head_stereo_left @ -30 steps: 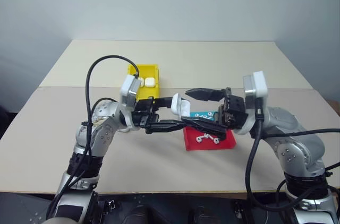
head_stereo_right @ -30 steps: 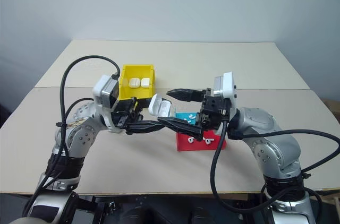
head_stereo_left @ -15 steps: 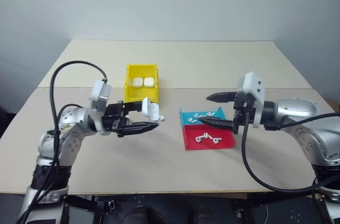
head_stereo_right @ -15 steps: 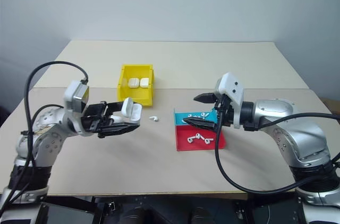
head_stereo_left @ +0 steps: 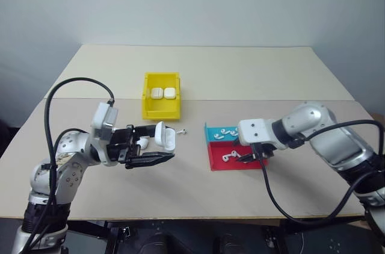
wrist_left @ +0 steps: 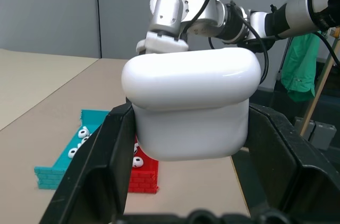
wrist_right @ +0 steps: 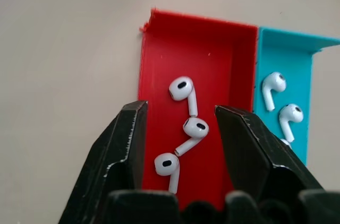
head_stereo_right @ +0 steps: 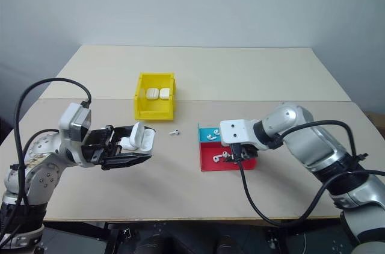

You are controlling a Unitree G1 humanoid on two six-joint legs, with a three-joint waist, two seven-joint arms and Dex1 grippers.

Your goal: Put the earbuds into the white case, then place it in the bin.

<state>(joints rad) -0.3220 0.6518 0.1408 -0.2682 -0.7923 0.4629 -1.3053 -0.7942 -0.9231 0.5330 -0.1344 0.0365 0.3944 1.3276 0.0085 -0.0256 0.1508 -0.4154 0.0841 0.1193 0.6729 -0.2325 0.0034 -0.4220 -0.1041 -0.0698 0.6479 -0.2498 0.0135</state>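
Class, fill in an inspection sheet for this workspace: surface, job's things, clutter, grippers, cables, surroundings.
Surface: beige table.
Job's things: open white case in left gripper; yellow bin holds two closed cases; three earbuds in red tray, others in blue tray.
Clutter: one loose earbud on table.
Grippers: left shut on case; right gripper open over red tray.
Cables: black cables along both arms.
Surroundings: plain wall.

Silver-grey jointed arms are fitted with looping black cables, white wrist camera housings and black two-fingered pincers.
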